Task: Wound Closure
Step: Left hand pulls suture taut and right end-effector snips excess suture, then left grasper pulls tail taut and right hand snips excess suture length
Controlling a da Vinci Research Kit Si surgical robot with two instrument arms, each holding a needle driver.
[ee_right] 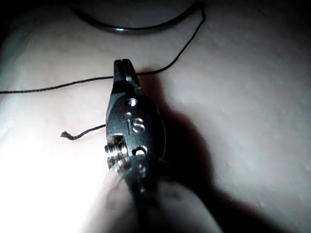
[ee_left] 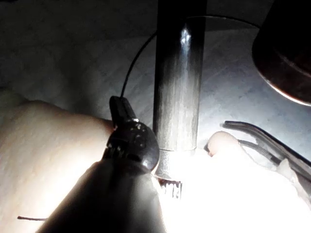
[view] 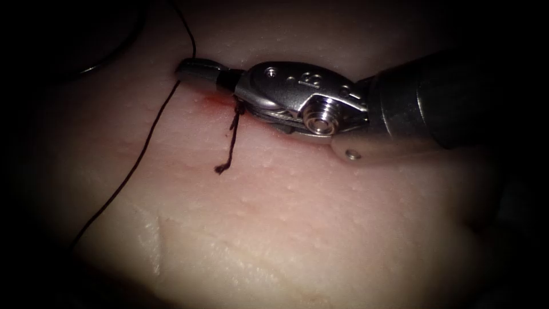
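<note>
My right tool (view: 191,71) reaches in from the right, its jaws shut over the long dark thread (view: 146,143) where it crosses under their tip. The same crossing is seen in the right wrist view (ee_right: 124,68). The curved needle (ee_right: 136,26) lies free on the tissue beyond the jaws, held by neither tool and not in the tissue. It is faint at the upper left of the endoscope view (view: 108,60). A short cut end of thread (view: 229,149) hangs from a stitch under the tool. A metal shaft (ee_left: 179,82) stands behind the left tool in the left wrist view.
Red fluid (view: 214,100) stains the tissue (view: 297,229) beside the stitch. The thread trails off toward the lower left edge of the tissue. Metal forceps (ee_left: 272,141) lie off the tissue in the left wrist view.
</note>
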